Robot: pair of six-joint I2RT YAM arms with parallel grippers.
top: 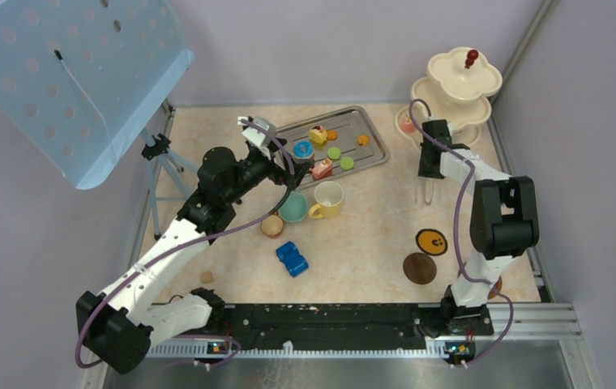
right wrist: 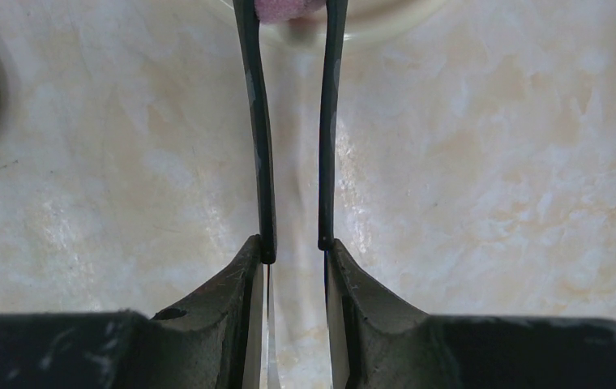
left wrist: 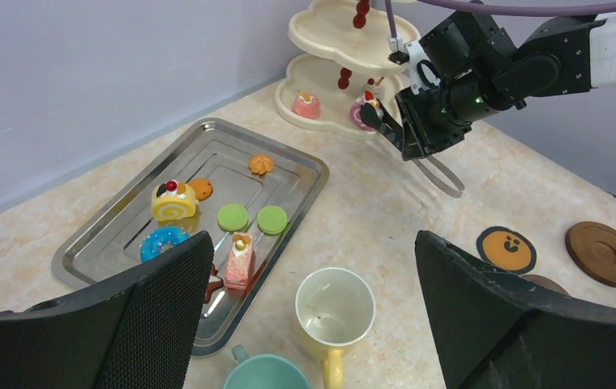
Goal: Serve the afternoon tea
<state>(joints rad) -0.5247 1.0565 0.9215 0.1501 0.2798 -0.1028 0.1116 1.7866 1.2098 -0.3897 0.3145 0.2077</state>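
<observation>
My right gripper (right wrist: 297, 251), clamped on black tongs (right wrist: 260, 121), has their tips flanking a pink cake (right wrist: 288, 8) on the lowest tier of the cream stand (right wrist: 386, 12); an uneven pinch could flick it off.

Cream on the stand (top: 483, 81), teal on one cup (top: 293, 207), yellow outside and cream inside the mug (top: 329, 198). Orange face on one coaster (top: 432, 241), plain brown on a second coaster (top: 420, 268).

The left arm (top: 156, 259) and right arm (top: 503, 215) share white links, black joints, purple cables.
</observation>
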